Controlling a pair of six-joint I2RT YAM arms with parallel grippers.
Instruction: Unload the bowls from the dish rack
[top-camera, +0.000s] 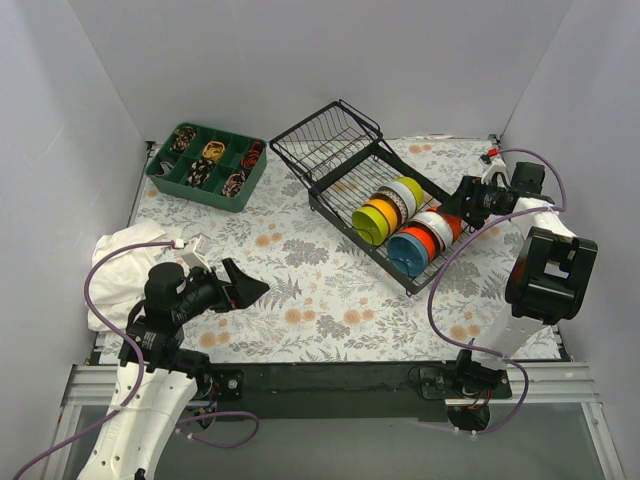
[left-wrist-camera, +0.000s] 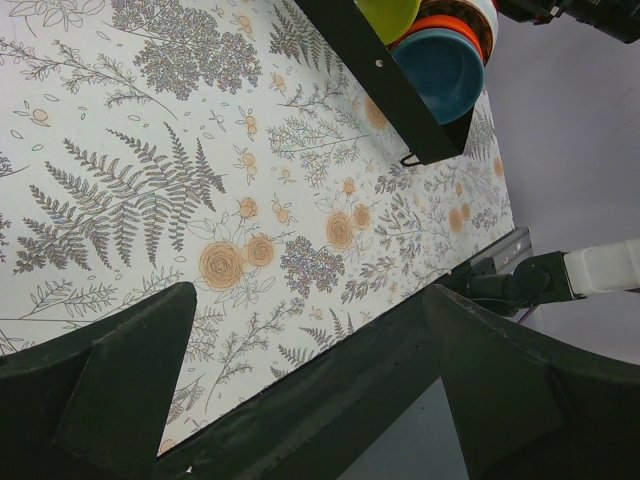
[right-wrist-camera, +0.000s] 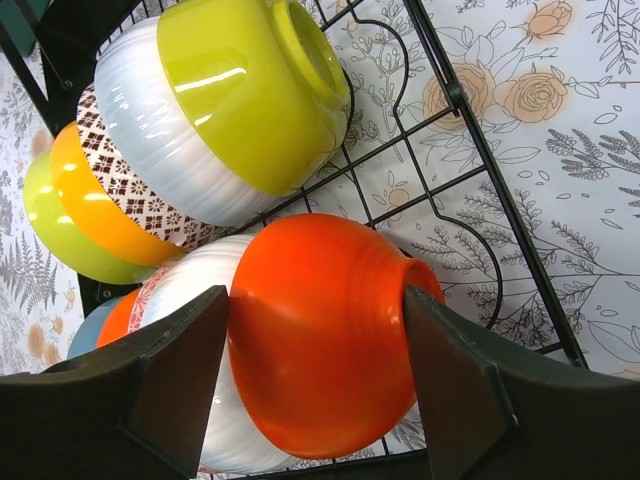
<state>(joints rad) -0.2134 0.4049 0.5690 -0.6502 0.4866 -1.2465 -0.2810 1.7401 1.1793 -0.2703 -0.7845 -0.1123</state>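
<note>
Straddles the orange bowl (right-wrist-camera: 320, 340) with the right gripper (right-wrist-camera: 315, 300), jaws wide, one dark finger (right-wrist-camera: 170, 390) close at each flank; cannot tell whether the pads press it or only sit against it. Finds that bowl on edge in the dish rack (top-camera: 325, 140), at the back end of the near row, nested against a white bowl (right-wrist-camera: 185, 275), with a blue bowl (left-wrist-camera: 440, 70) at the row's front end. Just beside it, in the far row, a lime-green bowl (right-wrist-camera: 240, 100) nested on a white ribbed bowl (right-wrist-camera: 140, 110). Tight there, between wire prongs and neighbouring bowls. Rack askew on the back-right part of the table (top-camera: 300, 300), with only a narrow strip of floral surface up to the right edge.

Hovers with the left gripper (top-camera: 250, 280) spread fully, holding nothing, over the table's front-left part, well apart from the rack. Open floral surface between it and the rack's near corner. Toward the left edge, a white cloth (top-camera: 125, 265); in the back-left corner, a green tray (top-camera: 205, 165).
</note>
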